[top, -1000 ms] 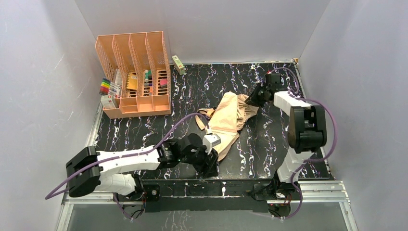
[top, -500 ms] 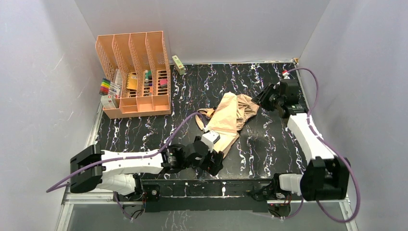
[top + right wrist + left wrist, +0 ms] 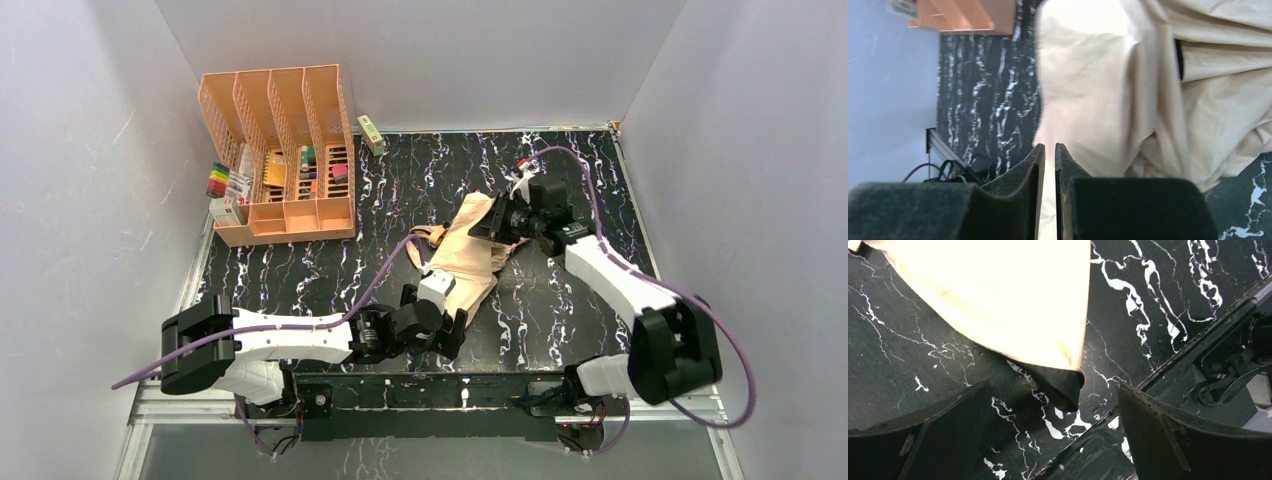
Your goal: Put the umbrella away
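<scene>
The umbrella (image 3: 468, 252) sprawls mid-frame on the table (image 3: 300, 270); left gripper (image 3: 448, 335) jaws wide at its lower tip; right gripper (image 3: 1050, 149) jaws nearly closed at its upper right edge. The slack cloth may slip or bunch — I'd guess.

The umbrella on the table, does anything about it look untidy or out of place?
Yes. The umbrella lies loose in the middle of the table, its fabric crumpled in uneven folds, not rolled up. At its near tip a corner is raised a little off the table, with a dark shadow beneath it.
</scene>
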Available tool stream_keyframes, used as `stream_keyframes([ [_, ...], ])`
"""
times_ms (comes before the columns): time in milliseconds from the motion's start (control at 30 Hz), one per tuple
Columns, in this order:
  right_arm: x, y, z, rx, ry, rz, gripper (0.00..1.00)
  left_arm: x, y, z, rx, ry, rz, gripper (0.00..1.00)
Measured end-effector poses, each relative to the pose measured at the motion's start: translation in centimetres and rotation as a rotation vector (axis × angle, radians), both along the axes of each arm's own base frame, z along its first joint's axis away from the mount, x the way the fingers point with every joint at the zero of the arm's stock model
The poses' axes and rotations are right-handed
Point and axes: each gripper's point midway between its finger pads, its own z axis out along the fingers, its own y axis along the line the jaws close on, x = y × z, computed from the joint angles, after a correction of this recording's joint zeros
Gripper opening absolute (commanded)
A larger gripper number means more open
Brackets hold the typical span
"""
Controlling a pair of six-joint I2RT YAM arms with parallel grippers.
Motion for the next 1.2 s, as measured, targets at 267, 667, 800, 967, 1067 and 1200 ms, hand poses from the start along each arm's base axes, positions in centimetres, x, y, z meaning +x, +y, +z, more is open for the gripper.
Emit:
stream_keyframes([
  [267, 3.0, -0.8, -8.2, -0.155, 0.165, -0.087, 0.08, 0.4, -1.4, -0.1, -0.027, -0.003, 0.006, 0.74],
  [667, 6.0, -2.8, -11.2, -0.289, 0.177, -0.213, 0.05, 1.0, -2.0, 0.1, -0.027, -0.026, 0.024, 0.86],
  [800, 6.1, -3.0, -11.2, -0.293, 0.177, -0.222, 0.05, 1.3, -2.3, 0.7, -0.046, -0.037, 0.035, 0.9],
  [967, 6.1, -3.1, -11.3, -0.294, 0.177, -0.223, 0.05, 2.1, -2.6, 1.8, -0.065, -0.057, 0.076, 0.65],
  [1067, 6.1, -3.1, -11.3, -0.296, 0.176, -0.225, 0.05, 2.8, -2.5, 2.5, -0.071, -0.074, 0.119, 0.51],
  [1200, 6.1, -3.1, -11.3, -0.297, 0.176, -0.225, 0.05, 3.3, -2.7, 3.3, -0.071, -0.091, 0.147, 0.28],
])
